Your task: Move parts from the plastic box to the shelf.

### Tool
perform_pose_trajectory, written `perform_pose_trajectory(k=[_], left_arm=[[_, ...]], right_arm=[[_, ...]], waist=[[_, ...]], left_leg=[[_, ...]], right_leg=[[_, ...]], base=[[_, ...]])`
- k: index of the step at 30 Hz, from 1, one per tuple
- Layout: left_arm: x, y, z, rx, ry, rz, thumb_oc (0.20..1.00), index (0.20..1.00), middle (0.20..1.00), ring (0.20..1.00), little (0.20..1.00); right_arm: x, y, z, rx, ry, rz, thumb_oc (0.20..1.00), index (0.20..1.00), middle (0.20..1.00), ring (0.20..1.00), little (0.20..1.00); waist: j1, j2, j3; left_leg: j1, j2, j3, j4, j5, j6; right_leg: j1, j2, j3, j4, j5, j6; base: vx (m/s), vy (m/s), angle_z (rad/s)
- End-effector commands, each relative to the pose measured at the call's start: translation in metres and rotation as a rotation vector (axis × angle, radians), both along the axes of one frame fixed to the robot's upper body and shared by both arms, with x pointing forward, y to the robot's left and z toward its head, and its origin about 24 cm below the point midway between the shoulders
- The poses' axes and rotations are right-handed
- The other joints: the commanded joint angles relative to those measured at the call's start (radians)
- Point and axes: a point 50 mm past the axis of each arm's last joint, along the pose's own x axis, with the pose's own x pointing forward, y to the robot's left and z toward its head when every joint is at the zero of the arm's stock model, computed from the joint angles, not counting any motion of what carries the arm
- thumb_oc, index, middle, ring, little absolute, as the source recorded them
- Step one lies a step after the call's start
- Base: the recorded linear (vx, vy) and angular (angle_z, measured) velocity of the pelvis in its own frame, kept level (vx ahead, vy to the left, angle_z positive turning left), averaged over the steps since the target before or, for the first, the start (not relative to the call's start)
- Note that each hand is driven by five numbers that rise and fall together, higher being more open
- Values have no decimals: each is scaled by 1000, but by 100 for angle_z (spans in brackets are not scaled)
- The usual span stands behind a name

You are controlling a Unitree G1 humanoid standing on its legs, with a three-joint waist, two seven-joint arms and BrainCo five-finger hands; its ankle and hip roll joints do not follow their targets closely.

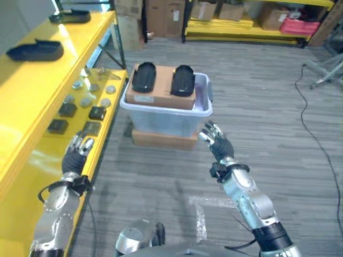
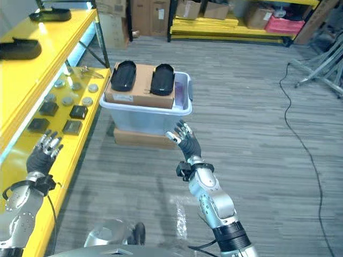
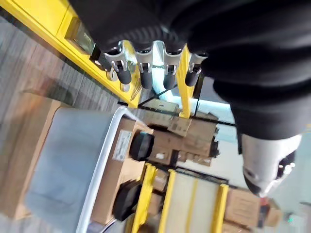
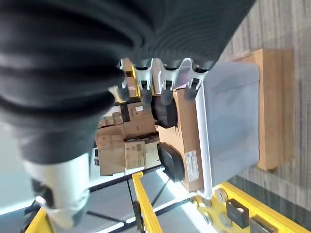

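Right robot hand (image 1: 217, 142) is nearest the work: empty, fingers loosely spread, raised just short of the box (image 1: 163, 115) near wall, forearm angling up from lower right. Two black oval parts (image 1: 143, 76) (image 1: 183, 80) lie side by side on a carton (image 1: 161, 88) inside the box, ahead and to the left of that hand, long axes pointing away from the robot, so the right arm has the shorter reach, I'd judge. Left robot hand (image 1: 79, 150) also released and empty, at the yellow shelf (image 1: 32, 101) front edge, beside small parts (image 1: 86, 101); two more black parts (image 1: 35, 51) sit on its top level.
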Motion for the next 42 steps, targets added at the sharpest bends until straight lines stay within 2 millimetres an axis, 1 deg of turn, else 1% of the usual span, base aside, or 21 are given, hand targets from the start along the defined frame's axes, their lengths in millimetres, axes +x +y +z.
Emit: perform_pose_trajectory(k=[1, 4, 6, 7, 9, 10, 12, 15, 16, 19, 20, 21, 22, 23, 25, 27, 29, 30, 31, 36, 42], left_arm=[[8, -7, 23, 46, -91, -61, 1000, 1000, 1000, 1000, 1000], [12, -11, 24, 43, -94, -81, 1000, 1000, 1000, 1000, 1000], [14, -15, 25, 47, -100, -115, 1000, 1000, 1000, 1000, 1000], [13, -14, 24, 47, -99, -125, 1000, 1000, 1000, 1000, 1000], [10, -13, 21, 46, -100, -142, 1000, 1000, 1000, 1000, 1000], [9, -16, 18, -8, -94, -161, 1000, 1000, 1000, 1000, 1000], [12, -20, 16, -42, -90, -181, 1000, 1000, 1000, 1000, 1000], [13, -23, 13, -65, -76, -188, 1000, 1000, 1000, 1000, 1000], [15, -28, 9, -94, -60, -184, 1000, 1000, 1000, 1000, 1000], [17, -30, 5, -120, -49, -146, 1000, 1000, 1000, 1000, 1000], [17, -30, 2, -151, -36, -122, 1000, 1000, 1000, 1000, 1000], [17, -30, 2, -153, -34, -121, 1000, 1000, 1000, 1000, 1000], [19, -30, -1, -166, -22, -116, 1000, 1000, 1000, 1000, 1000], [20, -30, -3, -166, -23, -113, 1000, 1000, 1000, 1000, 1000], [19, -30, -3, -176, -33, -102, 1000, 1000, 1000, 1000, 1000], [19, -32, -5, -192, -37, -100, 1000, 1000, 1000, 1000, 1000], [19, -34, -6, -192, -26, -102, 1000, 1000, 1000, 1000, 1000], [19, -33, -7, -190, -24, -100, 1000, 1000, 1000, 1000, 1000], [21, -30, -8, -184, -20, -97, 1000, 1000, 1000, 1000, 1000], [16, -26, 2, -141, -26, -122, 1000, 1000, 1000, 1000, 1000], [13, -21, 1, -129, -11, -130, 1000, 1000, 1000, 1000, 1000]], right_arm=[[5, -18, 5, -59, -56, -9, 1000, 1000, 1000, 1000, 1000], [8, -22, 8, -58, -66, -13, 1000, 1000, 1000, 1000, 1000], [9, -21, 12, -53, -80, -18, 1000, 1000, 1000, 1000, 1000], [8, -21, 14, -53, -84, -18, 1000, 1000, 1000, 1000, 1000], [6, -21, 15, -58, -89, -14, 1000, 1000, 1000, 1000, 1000], [4, -25, 16, -68, -85, -32, 1000, 1000, 1000, 1000, 1000], [4, -32, 18, -93, -79, -72, 1000, 1000, 1000, 1000, 1000], [7, -36, 20, -96, -64, -86, 1000, 1000, 1000, 1000, 1000], [10, -42, 19, -110, -41, -91, 1000, 1000, 1000, 1000, 1000], [11, -49, 16, -133, -13, -84, 1000, 1000, 1000, 1000, 1000], [9, -55, 12, -147, 11, -81, 1000, 1000, 1000, 1000, 1000], [9, -56, 12, -148, 12, -81, 1000, 1000, 1000, 1000, 1000], [5, -65, 6, -149, 37, -96, 1000, 1000, 1000, 1000, 1000], [3, -67, 4, -143, 46, -99, 1000, 1000, 1000, 1000, 1000], [-2, -68, -1, -138, 55, -100, 1000, 1000, 1000, 1000, 1000], [-9, -69, -5, -156, 50, -106, 1000, 1000, 1000, 1000, 1000], [-12, -66, -5, -162, 57, -102, 1000, 1000, 1000, 1000, 1000], [-11, -65, -5, -161, 61, -104, 1000, 1000, 1000, 1000, 1000], [-11, -63, -5, -149, 74, -108, 1000, 1000, 1000, 1000, 1000], [-20, -56, -14, -115, 92, -107, 1000, 1000, 1000, 1000, 1000], [-19, -48, -15, -105, 87, -109, 1000, 1000, 1000, 1000, 1000]], waist=[[-1, -13, -58], [-24, -5, -48], [-42, -13, -32], [-48, -6, -24], [-56, -3, -19], [-67, -27, -29], [-88, -54, -39], [-94, -59, -46], [-103, -51, -57], [-109, -47, -66], [-113, -48, -68], [-114, -46, -68], [-120, -47, -58], [-126, -47, -54], [-143, -41, -47], [-158, -22, -49], [-171, -7, -43], [-174, -4, -42], [-177, -4, -45], [-153, -13, -52], [-137, -14, -69]], left_leg=[[-117, 28, -99, -74, 90, -67], [-70, 40, -112, -81, 47, -68], [-44, 51, -103, -64, -4, -58], [-20, 71, -96, -57, -28, -55], [0, 88, -93, -32, -65, -49], [-14, 95, -88, 47, -106, -56], [-24, 129, -63, 159, -152, -71], [-1, 180, -48, 237, -172, -93], [3, 237, -40, 326, -108, -137], [-18, 274, -27, 458, -45, -177], [-59, 301, -19, 588, 32, -219], [-66, 306, -22, 600, 36, -224], [-149, 341, -22, 660, 91, -250], [-150, 351, -10, 625, 92, -249], [-105, 385, 55, 404, 140, -260], [-84, 419, 115, 125, 255, -298], [-87, 473, 138, 44, 376, -328], [-87, 475, 141, 44, 370, -324], [-68, 444, 148, 13, 294, -289], [-48, 329, 123, -51, 181, -235], [-17, 276, 113, -122, 164, -205]], right_leg=[[81, 89, -50, -571, 235, 27], [19, 46, -11, -717, 342, 55], [-57, -30, 24, -844, 468, 80], [-109, -61, 35, -837, 502, 88], [-150, -88, 36, -793, 501, 92], [-79, -70, 18, -808, 445, 83], [-60, -41, 25, -780, 427, 65], [-38, -12, 9, -717, 375, 61], [1, 43, -18, -714, 329, 31], [30, 96, -29, -731, 296, -12], [69, 138, -31, -763, 272, -48], [72, 144, -33, -767, 271, -52], [116, 178, -42, -817, 269, -77], [124, 182, -46, -828, 272, -77], [154, 180, -70, -853, 269, -71], [209, 172, -118, -886, 267, -51], [240, 163, -141, -896, 261, -49], [244, 159, -143, -888, 251, -51], [239, 141, -150, -853, 231, -43], [224, 105, -143, -822, 237, -10], [222, 100, -126, -841, 253, 11]], base=[[258, -118, -34], [256, -112, -25], [380, -196, 20], [559, -250, 28], [563, -258, 52], [632, -328, 49], [719, -375, 70], [512, -259, 83], [581, -354, 13], [353, -243, 14], [267, -221, -6], [312, -266, -10], [192, -131, 4], [232, -87, 31], [145, 153, 19], [109, 280, 26], [94, 203, 44], [50, 248, 19], [-3, 245, -8], [-2, 207, -9], [6, 85, 8]])
